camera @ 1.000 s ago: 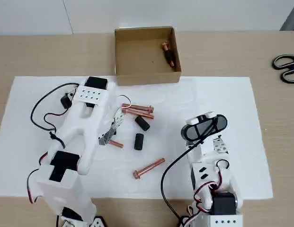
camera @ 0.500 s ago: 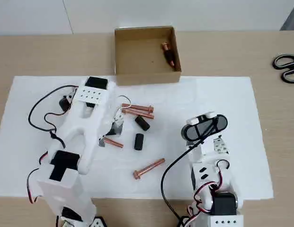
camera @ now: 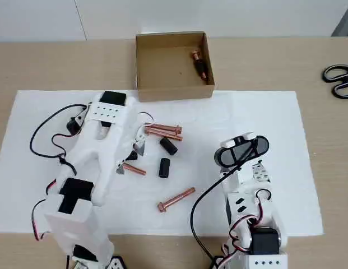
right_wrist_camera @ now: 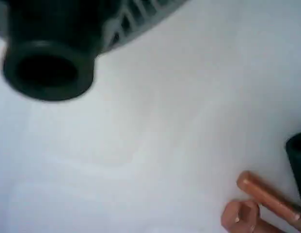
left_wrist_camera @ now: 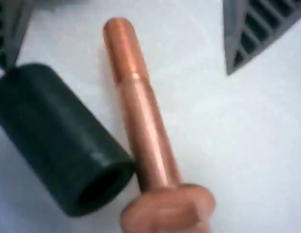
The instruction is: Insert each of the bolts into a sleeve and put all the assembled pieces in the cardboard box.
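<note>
My left gripper (camera: 130,158) hangs low over the white sheet, open, its grey fingers (left_wrist_camera: 257,34) straddling the threaded end of a copper bolt (left_wrist_camera: 140,116). That bolt (camera: 135,169) lies flat, and a black sleeve (left_wrist_camera: 58,150) lies right beside it. My right gripper (camera: 242,150) stands over the sheet's right half, shut on another black sleeve (right_wrist_camera: 48,63) whose open bore faces the camera. The cardboard box (camera: 144,66) at the back holds one assembled bolt and sleeve (camera: 199,63).
Two bolts (camera: 163,130) lie side by side near the sheet's middle, with two loose black sleeves (camera: 168,145) (camera: 164,167) just below them and a single bolt (camera: 176,199) nearer the front. Scissors (camera: 339,78) rest at the table's far right.
My left gripper has shifted slightly toward the front and come down around the small bolt. The right arm has not moved.
</note>
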### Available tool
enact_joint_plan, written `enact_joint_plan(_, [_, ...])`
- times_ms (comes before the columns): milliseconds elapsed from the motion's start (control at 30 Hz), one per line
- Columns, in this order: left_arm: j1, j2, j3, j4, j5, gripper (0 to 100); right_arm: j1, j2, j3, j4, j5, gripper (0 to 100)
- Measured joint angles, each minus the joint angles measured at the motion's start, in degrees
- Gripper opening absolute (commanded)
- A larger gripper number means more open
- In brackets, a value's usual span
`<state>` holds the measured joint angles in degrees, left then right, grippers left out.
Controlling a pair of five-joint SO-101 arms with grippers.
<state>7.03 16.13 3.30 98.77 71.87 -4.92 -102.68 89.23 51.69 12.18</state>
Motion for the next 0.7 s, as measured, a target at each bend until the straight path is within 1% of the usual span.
enact_joint_plan(133, [-1.76, 0.00, 0.00, 0.00, 0.00, 27, 0.00, 0.00, 0.00, 0.00, 0.00, 0.6])
enact_joint_plan(400, [-1.93, 0.00, 4.13, 0.00, -0.09, 26, 0.00, 0.00, 0.00, 0.00, 0.00, 0.6])
enact_joint_plan(700, [-1.93, 0.00, 4.31, 0.00, -0.09, 26, 0.00, 0.00, 0.00, 0.00, 0.00, 0.6])
